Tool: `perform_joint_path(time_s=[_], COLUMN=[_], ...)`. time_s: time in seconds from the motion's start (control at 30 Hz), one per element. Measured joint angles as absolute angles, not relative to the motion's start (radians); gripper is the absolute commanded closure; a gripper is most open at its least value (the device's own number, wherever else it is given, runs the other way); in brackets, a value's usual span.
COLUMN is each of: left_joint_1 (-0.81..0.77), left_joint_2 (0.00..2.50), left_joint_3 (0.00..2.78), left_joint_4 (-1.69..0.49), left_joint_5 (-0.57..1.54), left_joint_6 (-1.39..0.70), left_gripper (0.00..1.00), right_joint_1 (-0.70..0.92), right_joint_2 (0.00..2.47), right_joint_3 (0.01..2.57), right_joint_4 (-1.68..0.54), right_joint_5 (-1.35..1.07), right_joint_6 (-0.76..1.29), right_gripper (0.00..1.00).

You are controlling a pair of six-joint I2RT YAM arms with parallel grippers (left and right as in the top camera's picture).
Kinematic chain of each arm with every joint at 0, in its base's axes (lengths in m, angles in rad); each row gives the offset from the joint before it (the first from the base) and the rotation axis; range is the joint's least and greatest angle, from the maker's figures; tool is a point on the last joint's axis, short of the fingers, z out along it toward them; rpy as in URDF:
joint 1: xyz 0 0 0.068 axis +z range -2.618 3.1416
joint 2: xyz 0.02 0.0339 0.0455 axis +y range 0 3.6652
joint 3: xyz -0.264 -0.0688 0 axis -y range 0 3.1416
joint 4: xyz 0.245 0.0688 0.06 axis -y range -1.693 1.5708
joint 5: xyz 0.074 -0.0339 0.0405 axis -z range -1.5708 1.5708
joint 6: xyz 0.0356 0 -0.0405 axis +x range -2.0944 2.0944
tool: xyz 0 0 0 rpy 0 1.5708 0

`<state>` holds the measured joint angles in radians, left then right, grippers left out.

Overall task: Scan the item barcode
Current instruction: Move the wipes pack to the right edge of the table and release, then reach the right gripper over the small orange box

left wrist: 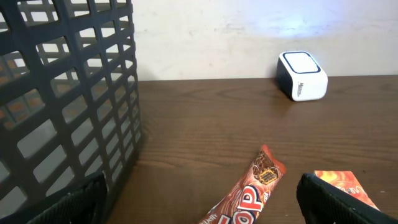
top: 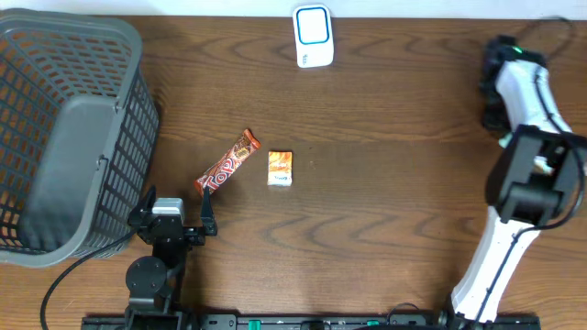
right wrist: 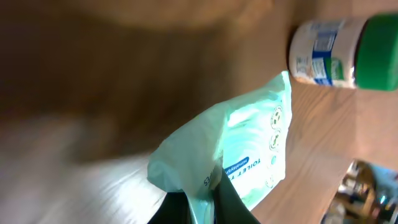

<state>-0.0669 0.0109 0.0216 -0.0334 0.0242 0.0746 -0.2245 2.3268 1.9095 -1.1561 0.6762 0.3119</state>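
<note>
Brown wood with a dark grain makes up the table. In the left wrist view a pale, plain wall rises right behind its far edge.

A white scanner with a blue-ringed face stands at the middle of the far edge. A grey lattice basket fills the left end of the table. Between the basket and the table's centre lie a red-brown chocolate bar, set diagonally, and just to its right, not touching it, a small orange packet.

The left gripper is held raised by the near edge, beside the basket's near corner. Its fingers are spread wide with nothing between them, and the bar lies just ahead of them.

The right arm stands along the right edge. In its wrist view, the right gripper has its dark fingers pinched on the lower corner of a pale green tissue pack. The wood behind the pack is blurred. A jar with a green lid and a white-and-blue label shows past the pack's top. The overhead view does not clearly show where over the table the pack is.
</note>
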Motion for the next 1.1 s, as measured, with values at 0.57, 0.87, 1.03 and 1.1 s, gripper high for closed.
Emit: perform_joint_path(time_s=[0.57, 0.87, 1.03, 1.1], left_joint_1=[-0.067, -0.067, -0.067, -0.067], left_joint_2=[0.011, 0.011, 0.011, 0.011], left_joint_3=[0.022, 0.022, 0.022, 0.022], left_joint_4=[-0.033, -0.033, -0.033, -0.033], left_joint_5=[0.025, 0.024, 0.025, 0.025], left_joint_6=[0.075, 0.075, 0.075, 0.075], left_gripper=[0.02, 0.02, 0.02, 0.02], right_joint_1=[-0.454, -0.274, -0.078, -0.003], right_joint_2=[2.327, 2.325, 2.322, 2.322], right_joint_3=[1.842, 2.025, 2.064, 2.064], right_joint_4=[-1.108, -1.245, -1.26, -1.269], right_joint_5=[0.612, 0.478, 0.19, 0.083], right_joint_6=[0.326, 0.315, 0.234, 0.215], right_gripper=[0.01, 0.01, 0.01, 0.01])
